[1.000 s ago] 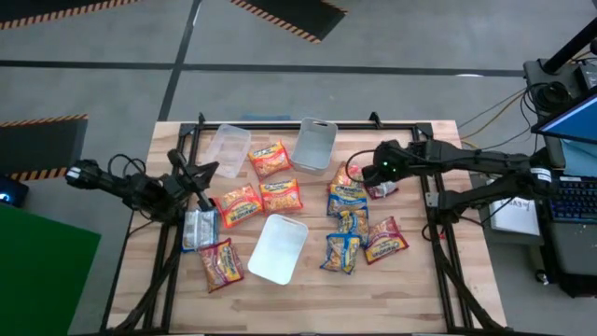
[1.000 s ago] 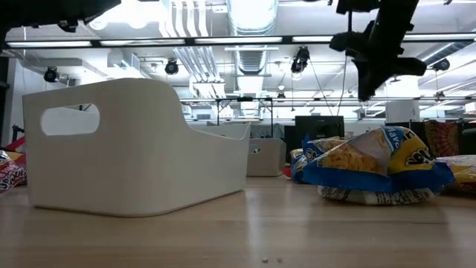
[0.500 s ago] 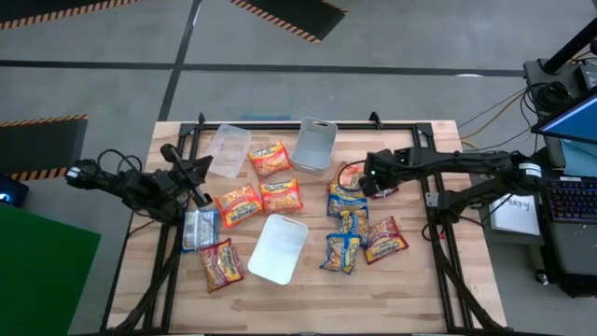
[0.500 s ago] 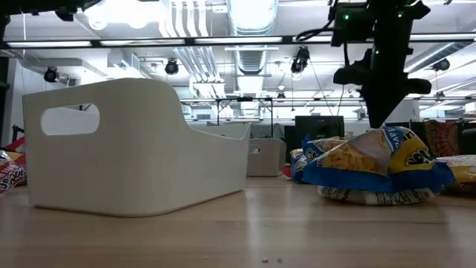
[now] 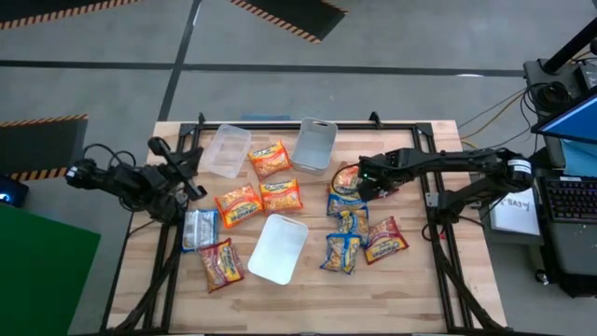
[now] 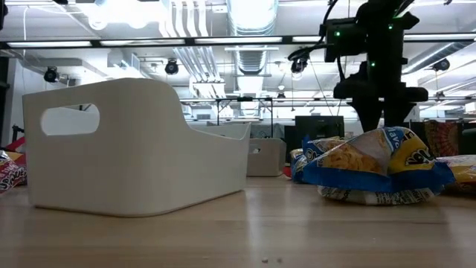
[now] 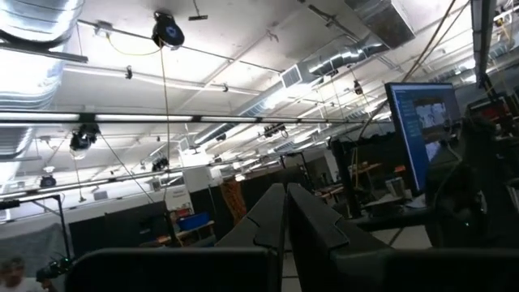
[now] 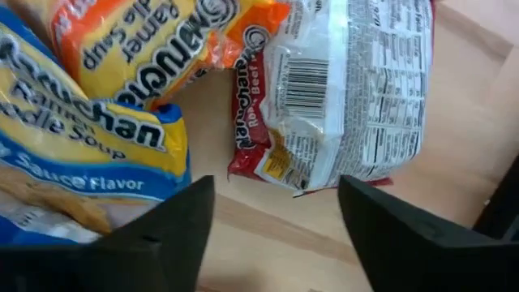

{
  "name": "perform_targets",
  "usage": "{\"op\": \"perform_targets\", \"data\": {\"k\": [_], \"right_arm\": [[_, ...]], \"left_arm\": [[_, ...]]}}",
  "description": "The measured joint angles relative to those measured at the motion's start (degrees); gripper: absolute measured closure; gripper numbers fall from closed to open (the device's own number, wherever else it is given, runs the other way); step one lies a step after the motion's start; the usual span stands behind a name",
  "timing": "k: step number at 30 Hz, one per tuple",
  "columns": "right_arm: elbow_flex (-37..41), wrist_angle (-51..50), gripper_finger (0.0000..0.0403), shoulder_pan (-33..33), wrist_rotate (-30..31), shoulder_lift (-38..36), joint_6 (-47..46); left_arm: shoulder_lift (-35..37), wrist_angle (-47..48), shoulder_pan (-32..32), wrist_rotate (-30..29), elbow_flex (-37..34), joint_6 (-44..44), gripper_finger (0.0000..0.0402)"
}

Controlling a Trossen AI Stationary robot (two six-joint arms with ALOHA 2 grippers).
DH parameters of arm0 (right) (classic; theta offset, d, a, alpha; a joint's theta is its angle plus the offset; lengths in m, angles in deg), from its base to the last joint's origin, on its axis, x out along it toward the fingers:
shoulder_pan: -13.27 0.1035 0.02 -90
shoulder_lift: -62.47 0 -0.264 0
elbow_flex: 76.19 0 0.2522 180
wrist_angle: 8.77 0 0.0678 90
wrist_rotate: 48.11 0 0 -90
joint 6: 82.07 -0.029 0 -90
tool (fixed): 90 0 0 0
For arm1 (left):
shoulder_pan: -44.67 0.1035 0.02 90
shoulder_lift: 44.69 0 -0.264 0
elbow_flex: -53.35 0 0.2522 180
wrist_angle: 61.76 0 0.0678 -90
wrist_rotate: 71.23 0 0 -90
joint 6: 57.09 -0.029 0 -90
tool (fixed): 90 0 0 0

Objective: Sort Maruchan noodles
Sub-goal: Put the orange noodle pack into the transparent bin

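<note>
The right pincer (image 8: 272, 212) hangs spread wide just above a dark red packet (image 8: 349, 105) lying label-down on the table (image 5: 420, 280), beside orange (image 8: 154, 40) and blue (image 8: 77, 154) packets. The left pincer (image 7: 285, 212) is clenched at the table's left edge, pointing up; other noodles (image 5: 280, 194) lie scattered among trays (image 5: 278, 248).

Right hand (image 5: 358, 183) hides part of red packet (image 8: 340, 97); label cropped.

Ramen packets lie flat around the white tray (image 5: 278, 248): three orange packets (image 5: 269, 160) beyond it, one red packet (image 5: 221, 264) left, blue-and-yellow packets (image 5: 341, 252) right, a red packet (image 8: 340, 97) label-down farther right.
</note>
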Motion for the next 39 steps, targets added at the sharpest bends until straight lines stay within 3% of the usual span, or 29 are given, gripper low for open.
{"op": "perform_targets", "data": {"k": [5, 13, 24, 30, 39], "right_arm": [[0.0, 3.6, 0.0110, -0.3, 4.7, 2.1, 1.9], [0.0, 4.3, 0.0127, -0.3, 10.6, 7.2, 4.5], [0.0, 4.8, 0.0169, -0.3, 10.8, 9.0, 6.0], [0.0, 11.6, 0.0174, -0.5, 10.9, 8.6, 9.6], [-1.7, 13.7, 0.0174, -6.7, 2.1, 7.9, 2.2]], "left_arm": [[0.0, 2.5, 0.0, 0.0, -0.1, -0.1, 0.0402], [0.0, 2.8, 0.0, -0.5, -0.2, -0.1, 0.0402], [0.0, 4.3, 0.0, -0.6, -0.2, 0.0, 0.0402], [0.0, 4.8, 0.0, -0.6, -0.2, 0.1, 0.0402], [-0.1, 5.0, 0.0, -0.6, -0.2, 0.1, 0.0402]]}}
